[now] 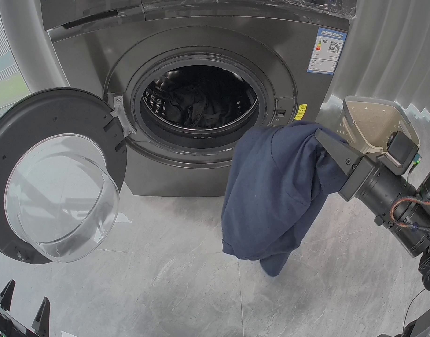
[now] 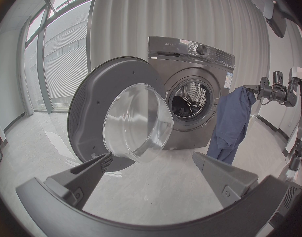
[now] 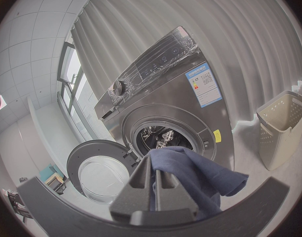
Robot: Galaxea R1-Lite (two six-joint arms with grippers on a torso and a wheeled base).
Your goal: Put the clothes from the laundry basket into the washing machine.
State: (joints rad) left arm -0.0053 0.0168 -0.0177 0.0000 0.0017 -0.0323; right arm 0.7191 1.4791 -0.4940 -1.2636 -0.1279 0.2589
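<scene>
**Step in hand:** transfer of one garment to the drum. In the head view the right gripper (image 1: 323, 139) sits right of centre, its fingers closed tight on the top fold of a navy garment (image 1: 271, 188). The garment hangs free in the lower-right centre of the frame, in front of the washing machine (image 1: 201, 29) and below and to the right of the drum opening (image 1: 201, 99). Its lowest corner hangs near the floor.

**Next move:** carry the garment up and left to the opening. The long hanging part probably has to be lifted over the lower lip of the port before release, or it may drape outside.

**Surroundings:**
- The door (image 1: 55, 174) stands fully open at the left of the frame, apart from the likely path.
- Dark clothes (image 1: 196, 104) lie in the drum.
- The laundry basket (image 1: 378, 118) stands at the right edge, behind the arm.
- The left gripper (image 1: 26, 300) is in the lower left corner, fingers spread wide, holding nothing.
</scene>
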